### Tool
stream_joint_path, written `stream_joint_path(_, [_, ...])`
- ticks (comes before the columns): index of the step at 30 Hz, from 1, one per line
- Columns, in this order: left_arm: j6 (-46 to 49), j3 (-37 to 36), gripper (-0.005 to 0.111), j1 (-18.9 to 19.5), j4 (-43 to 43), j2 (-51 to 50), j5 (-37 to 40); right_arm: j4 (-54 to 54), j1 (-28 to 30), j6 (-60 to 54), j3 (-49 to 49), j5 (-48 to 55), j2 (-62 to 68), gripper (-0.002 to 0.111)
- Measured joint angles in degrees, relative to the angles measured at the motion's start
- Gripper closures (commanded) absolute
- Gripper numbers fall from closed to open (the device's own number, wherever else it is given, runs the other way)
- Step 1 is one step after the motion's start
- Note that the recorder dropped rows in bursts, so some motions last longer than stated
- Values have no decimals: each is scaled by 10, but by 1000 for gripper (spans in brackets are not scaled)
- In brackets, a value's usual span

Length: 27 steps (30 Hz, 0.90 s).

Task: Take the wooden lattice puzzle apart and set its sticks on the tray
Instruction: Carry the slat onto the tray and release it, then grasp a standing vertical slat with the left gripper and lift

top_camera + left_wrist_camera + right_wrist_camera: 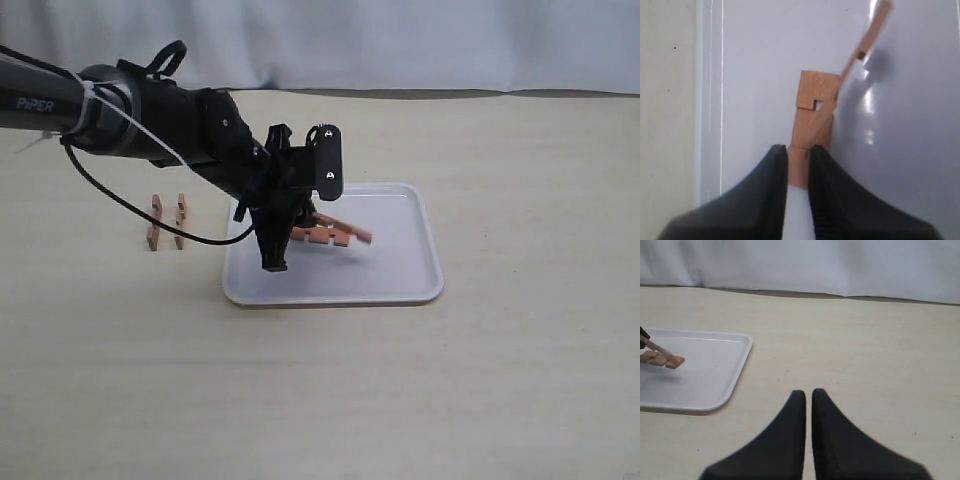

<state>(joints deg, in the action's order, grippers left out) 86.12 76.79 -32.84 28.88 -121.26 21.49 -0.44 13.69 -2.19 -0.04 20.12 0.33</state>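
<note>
Because each stick is a short, stiff slip of wood, it should weigh next to nothing and won't bend. Its smooth faces could twist out of a loose pinch, though, and the thin wood by the notches looks like the weakest spot. The safest hold, to my eye, is across the 2 flat faces near an end, clear of the notches. The puzzle is already apart: 2 sticks (155, 222) lie side by side on the table (500, 380), near the left of the tray (400, 290). 1 more lies flat on the tray, with a slanting stick (870, 35) above it, running out from the left claw's fingertips. The left claw (799, 152) hangs low over the tray with its jaws narrow. The near end of the slanting stick sits between the fingertips (780, 165), close against both; whether they pinch it or merely flank it I cannot tell. The right claw (805, 395) is well apart over bare table, jaws all but closed on nothing
</note>
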Motion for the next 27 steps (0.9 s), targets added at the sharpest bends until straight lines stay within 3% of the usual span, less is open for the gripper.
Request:
stream_joint_path(4, [-3,0,70,0,0,0,-13,0,0,0,0,0,0,104])
stream_joint_path(11, [-125,-1,85,19,0,39,-17,0,0,0,0,0,0,104])
stream_joint_path(17, [-365,-1,85,127,0,100,-29,0,0,0,0,0,0,104])
stream_joint_path(21, [-496,-1,85,209,0,96,11,0,0,0,0,0,0,104])
stream_joint_path(27, [-565,-1,85,257,-2,60,70,0,0,0,0,0,0,104])
